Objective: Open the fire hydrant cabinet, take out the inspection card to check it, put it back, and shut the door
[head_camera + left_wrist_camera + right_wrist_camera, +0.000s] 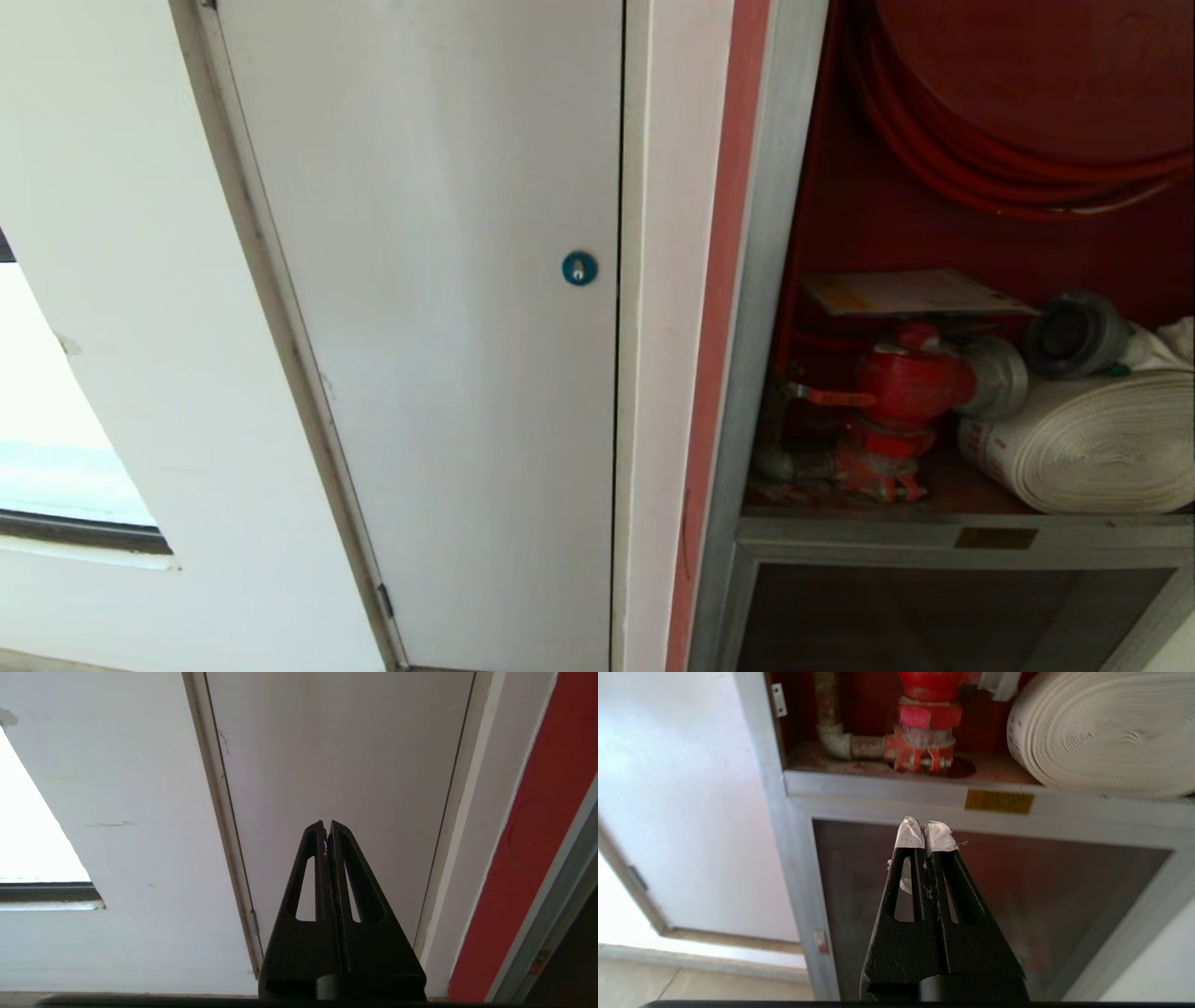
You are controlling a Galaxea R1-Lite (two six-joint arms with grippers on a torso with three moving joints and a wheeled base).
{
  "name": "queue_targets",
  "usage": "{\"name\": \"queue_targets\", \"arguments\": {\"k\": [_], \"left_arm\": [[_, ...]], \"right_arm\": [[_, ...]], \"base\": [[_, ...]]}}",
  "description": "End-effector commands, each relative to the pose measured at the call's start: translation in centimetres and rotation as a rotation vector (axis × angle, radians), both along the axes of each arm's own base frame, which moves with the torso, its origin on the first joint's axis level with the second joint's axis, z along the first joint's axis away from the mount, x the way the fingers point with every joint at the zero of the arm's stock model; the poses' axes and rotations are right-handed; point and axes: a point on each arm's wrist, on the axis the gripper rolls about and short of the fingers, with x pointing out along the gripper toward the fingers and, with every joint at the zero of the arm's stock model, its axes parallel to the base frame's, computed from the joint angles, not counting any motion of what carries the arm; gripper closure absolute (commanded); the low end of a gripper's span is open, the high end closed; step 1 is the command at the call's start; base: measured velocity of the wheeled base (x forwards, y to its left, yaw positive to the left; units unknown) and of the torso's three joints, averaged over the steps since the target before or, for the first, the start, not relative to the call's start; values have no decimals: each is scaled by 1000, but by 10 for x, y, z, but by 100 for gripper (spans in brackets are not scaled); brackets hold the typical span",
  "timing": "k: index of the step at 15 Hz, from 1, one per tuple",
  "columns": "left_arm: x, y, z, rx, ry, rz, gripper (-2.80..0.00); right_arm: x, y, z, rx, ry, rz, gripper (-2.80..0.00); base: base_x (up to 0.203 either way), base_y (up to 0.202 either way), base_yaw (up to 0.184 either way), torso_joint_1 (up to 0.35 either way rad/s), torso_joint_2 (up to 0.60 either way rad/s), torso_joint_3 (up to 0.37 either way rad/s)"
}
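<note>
Surroundings: you are facing a plain white door (420, 327) with a blue round lock (579, 268), sitting left of the cabinet (761, 280); a white post with a red strip (719, 327) is standing between them.
Cabinet: it is showing its red inside to you at the right, with no glass panel covering the upper bay.
Contents: a red hose reel (1018, 103) is hanging at the top, a red valve (901, 392) is standing below it, and a rolled white hose (1092, 443) is lying just beside the valve.
Card: you are seeing it lying flat on top of the valve (910, 292), its print too faint to read.
Lower panel: a dark glass pane (994, 896) is sitting under the shelf, below a small yellow label (999, 801).
Left gripper (327, 826): it is pointing at the white door, fingers pressed together, holding nothing.
Right gripper (926, 833): it is pointing at the lower panel, its taped tips touching, holding nothing.
</note>
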Motion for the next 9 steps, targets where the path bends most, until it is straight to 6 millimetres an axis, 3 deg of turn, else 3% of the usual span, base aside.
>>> {"name": "queue_targets", "arguments": {"k": [1, 9], "left_arm": [[2, 0, -8, 1, 26, 0, 0], [2, 0, -8, 1, 28, 0, 0]], "right_arm": [[0, 0, 0, -1, 1, 1, 0], [0, 0, 0, -1, 1, 1, 0]], "base": [[198, 0, 0, 2, 5, -4], [195, 0, 0, 3, 3, 1]]}}
